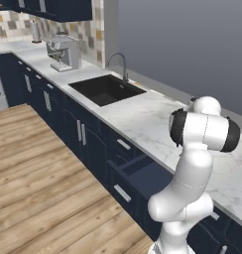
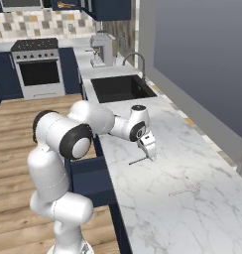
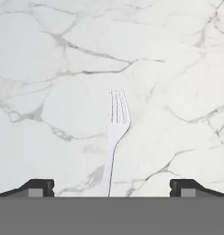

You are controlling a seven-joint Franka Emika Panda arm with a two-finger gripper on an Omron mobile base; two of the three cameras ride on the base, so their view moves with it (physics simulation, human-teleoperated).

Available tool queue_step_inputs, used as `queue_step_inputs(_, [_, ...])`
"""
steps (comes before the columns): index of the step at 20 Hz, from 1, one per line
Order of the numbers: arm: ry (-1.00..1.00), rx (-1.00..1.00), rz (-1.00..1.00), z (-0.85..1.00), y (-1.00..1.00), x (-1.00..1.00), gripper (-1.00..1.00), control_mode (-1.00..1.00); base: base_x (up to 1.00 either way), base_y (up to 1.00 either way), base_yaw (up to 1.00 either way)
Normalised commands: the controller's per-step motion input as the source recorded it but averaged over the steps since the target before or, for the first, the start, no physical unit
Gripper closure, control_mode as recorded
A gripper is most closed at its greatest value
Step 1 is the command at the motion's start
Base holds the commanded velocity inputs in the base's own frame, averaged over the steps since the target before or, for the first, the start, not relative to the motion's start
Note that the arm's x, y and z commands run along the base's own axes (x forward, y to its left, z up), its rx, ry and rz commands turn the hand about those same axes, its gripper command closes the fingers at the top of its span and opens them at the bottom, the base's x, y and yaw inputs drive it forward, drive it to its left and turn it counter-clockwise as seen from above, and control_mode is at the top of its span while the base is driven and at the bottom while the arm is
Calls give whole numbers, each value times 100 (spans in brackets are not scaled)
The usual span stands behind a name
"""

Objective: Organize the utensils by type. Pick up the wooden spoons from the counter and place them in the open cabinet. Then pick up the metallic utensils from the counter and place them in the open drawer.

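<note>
A thin silver-grey fork lies flat on the white marble counter, tines pointing away from the hand. My gripper hovers right over its handle end, open, with the fingertips wide apart on either side and nothing between them. From the right base view, the gripper points down at the fork. A second thin metallic utensil lies farther right on the counter. The open drawer juts out below the counter's front edge. The wooden spoons are in the open upper cabinet.
A black sink with a faucet is set in the counter beyond the gripper. A coffee machine stands behind it, and a stove sits at the far left. Navy upper cabinets hang at the top edge.
</note>
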Motion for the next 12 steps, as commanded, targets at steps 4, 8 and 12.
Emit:
queue_step_inputs(4, [0, 0, 0, -36, -10, 20, -100, -100, 0, 0, 0])
queue_step_inputs(8, [1, 1, -2, -33, -8, 11, -100, -100, 0, 0, 0])
queue_step_inputs(12, [0, 1, -7, -29, -4, 3, -100, -100, 0, 0, 0])
